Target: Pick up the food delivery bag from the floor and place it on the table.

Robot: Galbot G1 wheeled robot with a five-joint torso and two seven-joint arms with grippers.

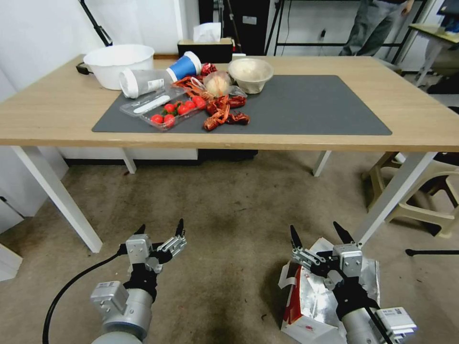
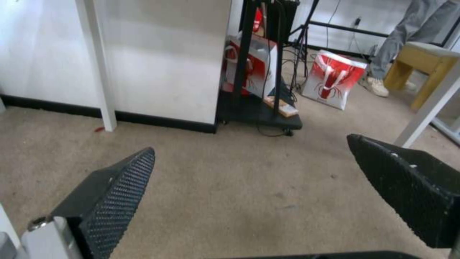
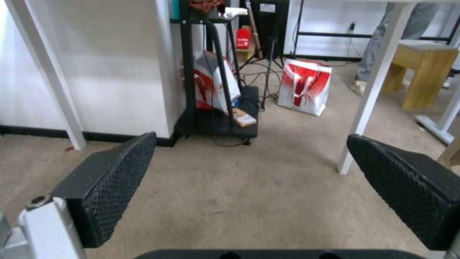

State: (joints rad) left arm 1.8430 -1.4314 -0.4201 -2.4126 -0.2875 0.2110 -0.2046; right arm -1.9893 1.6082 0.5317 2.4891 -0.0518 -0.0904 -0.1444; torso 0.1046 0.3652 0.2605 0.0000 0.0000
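A large white paper food delivery bag (image 1: 313, 298) with red side panels and crinkly silver foil lining is seen lying on the worn brownish-beige carpet floor (image 1: 229, 215), in front of the long light-wood table (image 1: 52, 114) and near its white right front leg. The right gripper (image 1: 316, 233) is held just above the bag, fingers spread wide, nothing grasped. The left gripper (image 1: 160, 228) is held over bare carpet, well apart from the bag, likewise wide open and empty.
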